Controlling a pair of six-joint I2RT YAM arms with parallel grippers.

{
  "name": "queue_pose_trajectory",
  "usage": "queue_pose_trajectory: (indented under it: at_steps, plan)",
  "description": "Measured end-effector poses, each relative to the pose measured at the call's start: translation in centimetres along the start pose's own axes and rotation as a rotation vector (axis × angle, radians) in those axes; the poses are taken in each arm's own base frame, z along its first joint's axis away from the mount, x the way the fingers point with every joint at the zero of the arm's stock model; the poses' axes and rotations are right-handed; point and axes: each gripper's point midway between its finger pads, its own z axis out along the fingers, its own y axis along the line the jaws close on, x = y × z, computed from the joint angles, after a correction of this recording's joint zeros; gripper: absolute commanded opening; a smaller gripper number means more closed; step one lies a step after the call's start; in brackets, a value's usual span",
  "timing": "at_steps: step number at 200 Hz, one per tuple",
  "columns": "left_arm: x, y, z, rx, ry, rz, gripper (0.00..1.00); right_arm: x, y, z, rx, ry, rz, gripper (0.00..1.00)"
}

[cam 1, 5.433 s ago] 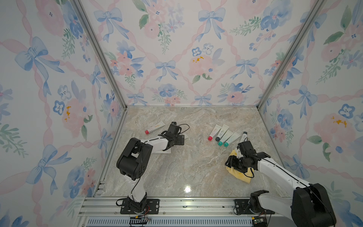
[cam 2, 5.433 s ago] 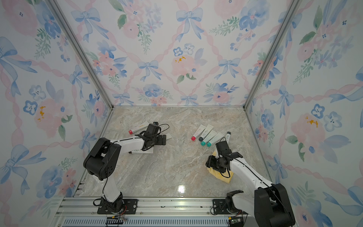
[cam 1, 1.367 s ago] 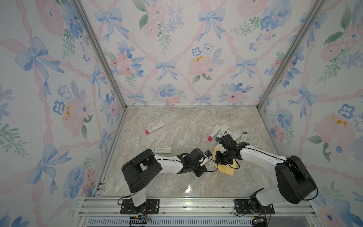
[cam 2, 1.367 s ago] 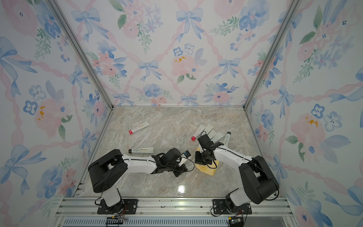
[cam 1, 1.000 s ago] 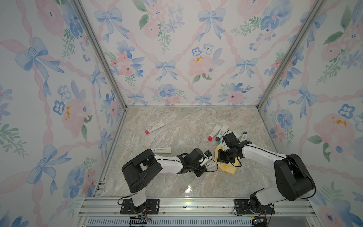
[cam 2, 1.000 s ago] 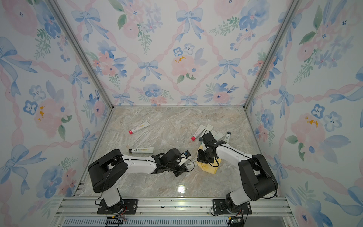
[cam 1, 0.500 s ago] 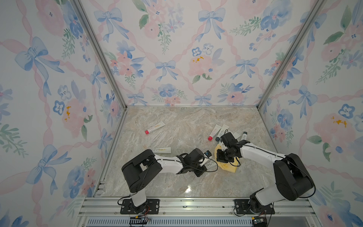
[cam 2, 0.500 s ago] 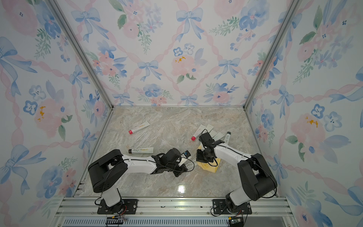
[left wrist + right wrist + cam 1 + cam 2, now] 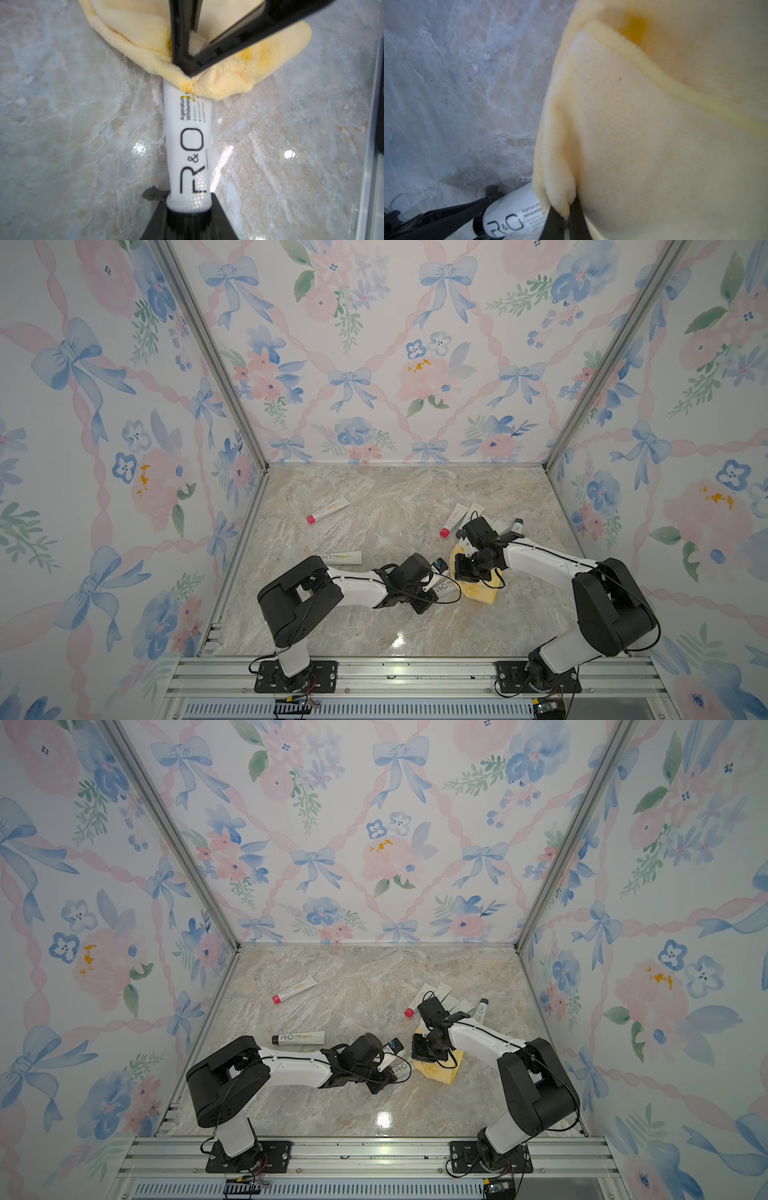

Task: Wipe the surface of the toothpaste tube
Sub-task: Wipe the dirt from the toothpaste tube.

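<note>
1. The left end effector (image 9: 188, 220) is clenched on the black cap end of the white toothpaste tube (image 9: 188, 145), which lies on the marble tabletop (image 9: 72, 124), near the front and slightly right of centre.
2. The tube's body points away from that end effector; its tail end disappears under the yellow cloth (image 9: 135, 31).
3. The right end effector (image 9: 566, 214) is pinched tight on a fold of the cloth, whose gripped corner touches the tube's printed face.
4. In both top views the tube lies between the two end effectors, which sit nearly tip to tip.
5. Well apart lie a red-capped tube (image 9: 328, 510) at far left, a black-capped tube (image 9: 338, 558) beyond the left arm, and a cluster of tubes (image 9: 461, 514) at far right.
</note>
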Motion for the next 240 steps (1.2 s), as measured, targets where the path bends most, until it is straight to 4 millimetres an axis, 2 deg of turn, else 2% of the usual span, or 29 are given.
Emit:
queue_pose_trajectory:
  at_steps: [20, 46, 91, 134, 159, 194, 240]
  plan:
    - [0.0, 0.0, 0.0, 0.000, 0.000, 0.001, 0.25, -0.9, -1.3, 0.1, 0.020, -0.012, 0.022, 0.06]
    - [0.0, 0.0, 0.0, 0.000, 0.000, 0.001, 0.25, -1.2, -1.6, 0.2, 0.033, -0.023, 0.023, 0.06]
    - [0.0, 0.0, 0.0, 0.000, 0.001, 0.000, 0.25, -0.6, -0.5, 0.2, 0.046, -0.050, -0.020, 0.06]
    - [0.0, 0.0, 0.0, 0.000, 0.001, 0.001, 0.25, 1.7, 2.2, -0.1, -0.024, -0.055, -0.060, 0.06]
    - [0.0, 0.0, 0.0, 0.000, 0.001, 0.001, 0.25, 2.1, 2.6, -0.1, -0.040, -0.048, -0.058, 0.06]
    - [0.0, -0.1, 0.0, 0.000, 0.000, 0.002, 0.25, 1.6, 1.6, -0.1, -0.042, -0.048, -0.033, 0.06]
    - [0.0, -0.1, 0.0, -0.002, 0.000, 0.003, 0.25, 0.3, -1.3, -0.2, -0.004, -0.065, 0.024, 0.06]
